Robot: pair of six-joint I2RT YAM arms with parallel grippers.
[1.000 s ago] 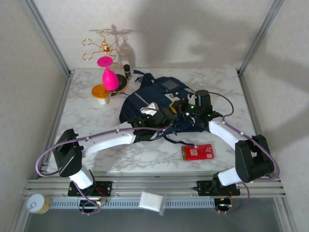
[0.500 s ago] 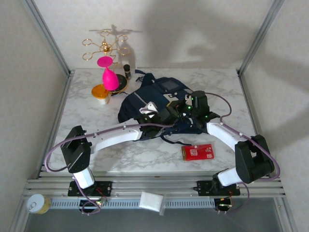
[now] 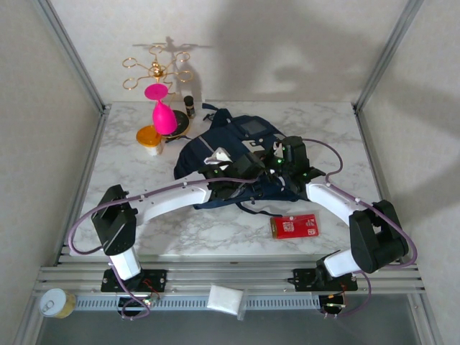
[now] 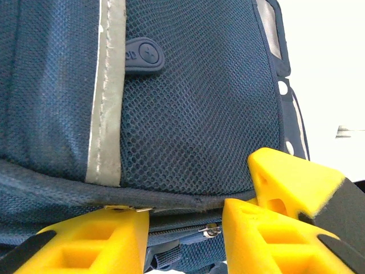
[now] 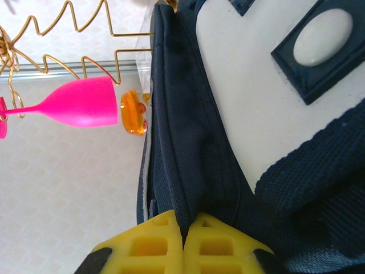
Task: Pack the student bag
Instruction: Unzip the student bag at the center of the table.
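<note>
The navy student bag (image 3: 231,144) lies mid-table, its grey panel (image 3: 252,127) at the far end. My left gripper (image 3: 228,172) is at the bag's near edge; its yellow fingers (image 4: 85,245) stand open on either side of the zipper line, a silver zipper pull (image 4: 212,231) in the gap and the mesh pocket (image 4: 194,114) above. My right gripper (image 3: 277,164) sits close beside it, shut on a fold of the bag's navy fabric (image 5: 188,171). One of its yellow fingers (image 4: 296,182) shows in the left wrist view.
A red packet (image 3: 294,227) lies on the marble near the right arm. At the back left stand a pink goblet (image 3: 162,113), a gold wire rack (image 3: 154,68), an orange-lidded jar (image 3: 149,138) and a small dark bottle (image 3: 190,106). A white pouch (image 3: 225,298) and a tin (image 3: 55,302) sit below the front rail.
The left arm has reached further forward, bringing its gripper onto the bag's near edge. The right gripper has shifted slightly left with the fabric, and the bag has moved a little.
</note>
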